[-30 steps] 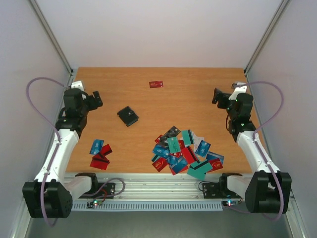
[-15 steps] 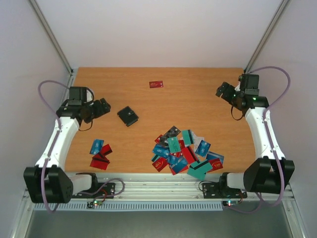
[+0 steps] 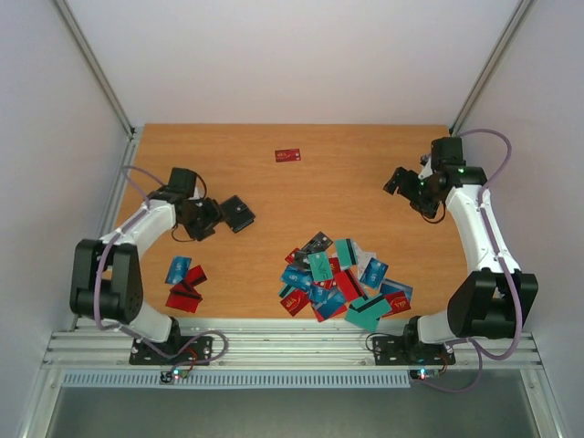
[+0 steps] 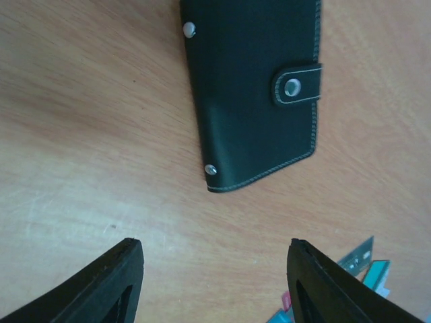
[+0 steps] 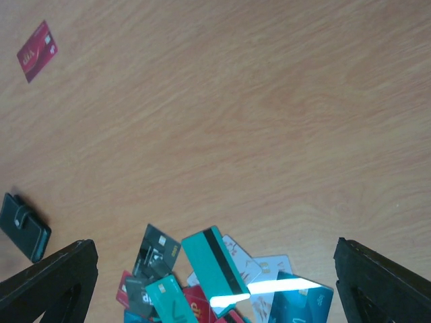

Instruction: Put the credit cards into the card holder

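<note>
- Hovering just short of the closed card holder (image 4: 252,87), left fingers (image 4: 124,269) apart, likely to grasp it.
- Poised over the counter (image 3: 347,182), right fingers (image 5: 60,269) wide apart, facing the credit cards (image 3: 338,278).

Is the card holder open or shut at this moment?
Shut. The card holder lies flat and folded, with its snap tab wrapped over the edge and pressed down on the front.

The table (image 4: 81,134) is surfaced in smooth wood-grain board with a faint sheen. The card holder (image 4: 249,81) is finished in matt black leather-like material, edged with pale stitching and fitted with shiny metal snaps. The credit cards (image 5: 215,269) are made of glossy plastic; glare is caught on one.
</note>
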`<state>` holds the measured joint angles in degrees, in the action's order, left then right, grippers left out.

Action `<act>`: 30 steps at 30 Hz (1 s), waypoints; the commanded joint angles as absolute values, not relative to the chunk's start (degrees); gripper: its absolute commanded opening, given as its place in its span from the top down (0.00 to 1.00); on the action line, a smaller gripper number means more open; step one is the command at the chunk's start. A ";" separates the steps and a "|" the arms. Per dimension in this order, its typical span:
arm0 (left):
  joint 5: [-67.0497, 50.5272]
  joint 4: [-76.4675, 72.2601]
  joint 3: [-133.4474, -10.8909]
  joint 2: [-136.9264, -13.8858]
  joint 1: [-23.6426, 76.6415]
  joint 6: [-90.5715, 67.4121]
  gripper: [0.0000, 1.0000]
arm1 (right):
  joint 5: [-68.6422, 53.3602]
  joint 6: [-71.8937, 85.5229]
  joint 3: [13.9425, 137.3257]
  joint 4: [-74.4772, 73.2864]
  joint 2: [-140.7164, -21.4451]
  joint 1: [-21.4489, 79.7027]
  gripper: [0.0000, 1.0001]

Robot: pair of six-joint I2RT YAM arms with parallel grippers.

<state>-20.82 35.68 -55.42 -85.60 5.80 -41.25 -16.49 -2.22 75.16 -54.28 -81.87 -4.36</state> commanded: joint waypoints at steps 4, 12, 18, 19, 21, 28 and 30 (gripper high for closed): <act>-21.84 27.21 -56.57 -94.13 6.24 -45.29 0.44 | -17.52 -3.78 76.23 -58.39 -81.28 -0.41 0.04; -21.90 24.43 -58.94 -101.47 6.41 -43.75 0.54 | -16.27 -4.78 74.67 -58.93 -81.60 1.83 0.04; -21.17 23.80 -60.59 -104.97 6.50 -42.23 0.59 | -15.67 -5.67 73.80 -58.50 -81.42 2.48 0.04; -21.27 23.75 -61.04 -105.66 6.50 -42.04 0.61 | -15.51 -5.97 73.64 -58.52 -81.27 2.61 0.04; -21.68 23.52 -61.86 -107.00 6.50 -41.22 0.68 | -15.16 -6.50 73.34 -58.90 -80.85 2.79 0.05; -23.08 22.47 -62.71 -107.06 6.50 -38.47 0.99 | -15.79 -6.67 71.76 -59.96 -79.01 3.88 0.05; -24.41 21.93 -62.78 -106.25 6.55 -37.96 1.00 | -16.74 -6.36 71.30 -59.90 -78.40 5.02 0.05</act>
